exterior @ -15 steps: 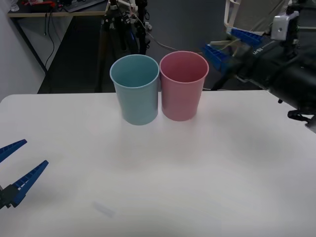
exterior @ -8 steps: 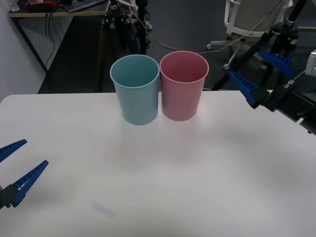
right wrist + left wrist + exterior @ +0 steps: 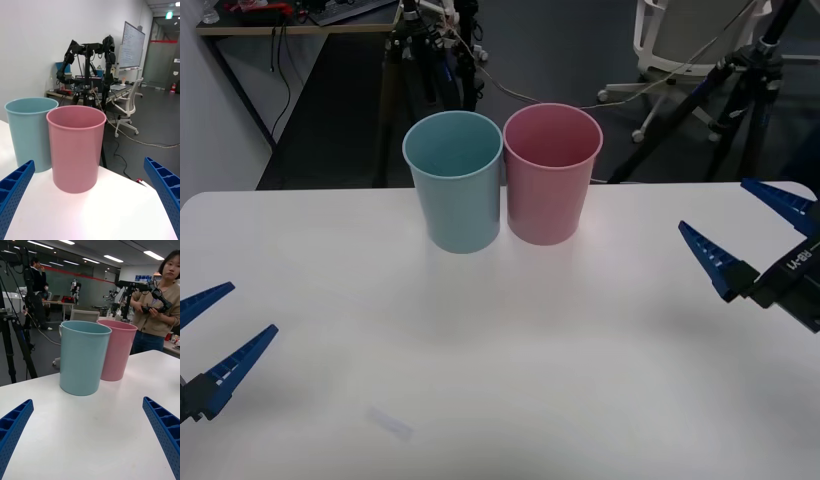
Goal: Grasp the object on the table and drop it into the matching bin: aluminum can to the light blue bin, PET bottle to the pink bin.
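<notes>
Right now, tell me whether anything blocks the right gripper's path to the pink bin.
Nothing visible does. The right gripper hangs open over the table's right side, with bare tabletop between it and the pink bin. The light blue bin stands on the pink bin's left side.

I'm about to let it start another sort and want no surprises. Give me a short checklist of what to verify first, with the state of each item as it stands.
1. Right claw open and carrying nothing: ok, it hangs over the table's right edge with jaws spread.
2. Left claw open and carrying nothing: ok, raised over the near left of the table.
3. Pink bin and light blue bin upright at the far side, side by side: ok.
4. Bin contents: cannot tell, the interiors are hidden.
5. Object on the table ready to grasp: not ok, no can or bottle lies on the visible tabletop.
</notes>
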Motion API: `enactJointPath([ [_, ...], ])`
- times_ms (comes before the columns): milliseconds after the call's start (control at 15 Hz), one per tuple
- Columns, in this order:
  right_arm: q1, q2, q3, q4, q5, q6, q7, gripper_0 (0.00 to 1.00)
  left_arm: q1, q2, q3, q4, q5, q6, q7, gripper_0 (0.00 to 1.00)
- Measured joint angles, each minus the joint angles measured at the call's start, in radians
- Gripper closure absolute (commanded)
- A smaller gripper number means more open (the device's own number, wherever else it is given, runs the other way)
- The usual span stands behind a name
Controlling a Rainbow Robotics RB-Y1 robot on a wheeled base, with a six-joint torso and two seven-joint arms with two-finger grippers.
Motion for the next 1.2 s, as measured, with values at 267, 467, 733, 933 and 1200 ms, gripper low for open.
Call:
enactJointPath([
  [267,0.057,0.075,-0.017,0.070,0.133,-0.134,-0.027,0.00,0.000,0.000,0.000,0.000,0.000,0.000,0.000,0.00],
  [467,0.063,0.155,-0.032,0.130,0.271,-0.261,-0.148,0.00,0.000,0.000,0.000,0.000,0.000,0.000,0.000,0.00],
  [733,0.056,0.274,-0.082,0.184,0.479,-0.400,-0.267,0.00,0.000,0.000,0.000,0.000,0.000,0.000,0.000,0.00],
  [933,0.042,0.319,-0.096,0.208,0.561,-0.456,-0.291,0.00,0.000,0.000,0.000,0.000,0.000,0.000,0.000,0.00],
  [1200,0.033,0.345,-0.094,0.210,0.609,-0.486,-0.316,0.00,0.000,0.000,0.000,0.000,0.000,0.000,0.000,0.00],
])
